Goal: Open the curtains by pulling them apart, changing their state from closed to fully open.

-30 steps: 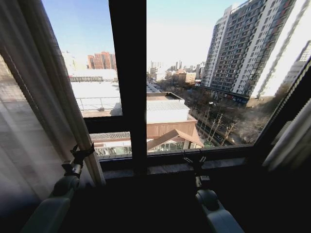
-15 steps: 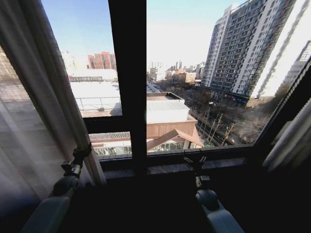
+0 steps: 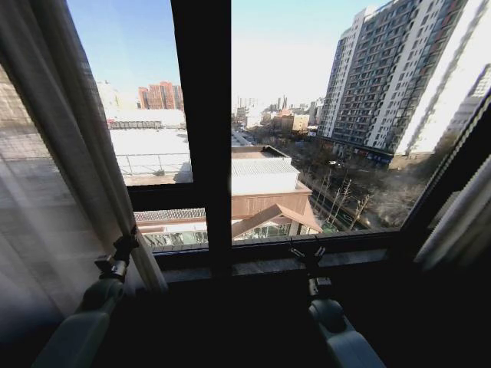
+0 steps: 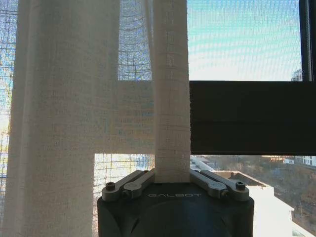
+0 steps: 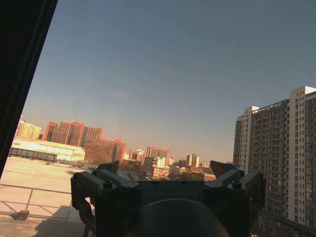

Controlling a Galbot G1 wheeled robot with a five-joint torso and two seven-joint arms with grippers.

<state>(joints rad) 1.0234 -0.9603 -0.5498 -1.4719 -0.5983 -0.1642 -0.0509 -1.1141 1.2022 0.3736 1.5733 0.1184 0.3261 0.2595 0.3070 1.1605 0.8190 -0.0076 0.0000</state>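
Sheer white pleated curtains point(image 3: 54, 176), parted

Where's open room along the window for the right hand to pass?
Open: the sill and glass between the central frame bar and the right curtain, where the right hand sits empty. Crowded: far left, where the left hand pinches the left curtain.

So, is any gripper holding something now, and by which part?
The left gripper is shut on the inner edge fold of the left curtain, low down. The right gripper is open and holds nothing.
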